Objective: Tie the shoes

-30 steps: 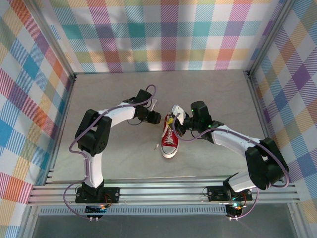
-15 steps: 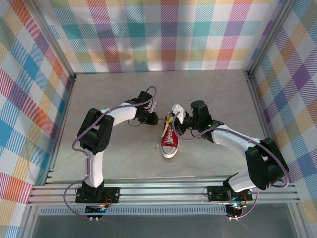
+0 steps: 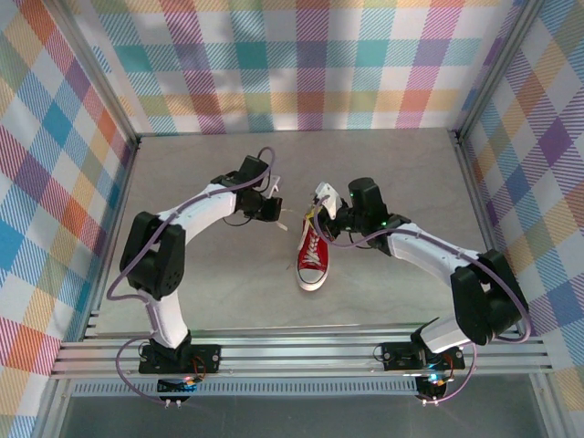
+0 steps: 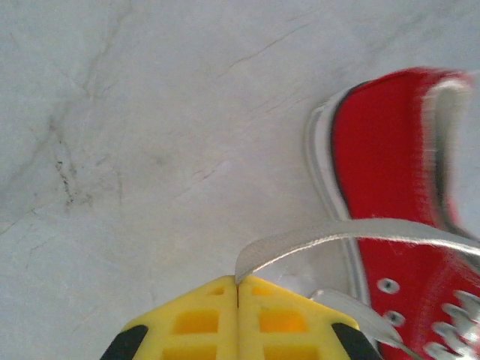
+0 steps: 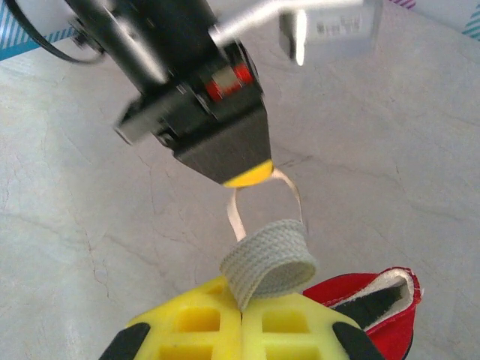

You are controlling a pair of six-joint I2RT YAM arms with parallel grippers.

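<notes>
A pale grey worktop (image 3: 392, 169) with faint darker veins and scuffs runs back to the walls. Plaid cloth panels (image 3: 310, 64) in pastel blue, pink, orange, green and yellow close it in on three sides, held between aluminium corner posts (image 3: 102, 87). Ribbed aluminium rails (image 3: 301, 351) cross the near edge.

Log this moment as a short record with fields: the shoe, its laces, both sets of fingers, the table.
shoe: red sneaker, sole down, toe toward the arm bases
surface: pale table
left fingers: shut on a white lace that runs across to the sneaker
right fingers: shut on a folded lace loop, close to the sneaker's opening
bow: none finished that can be seen
</notes>
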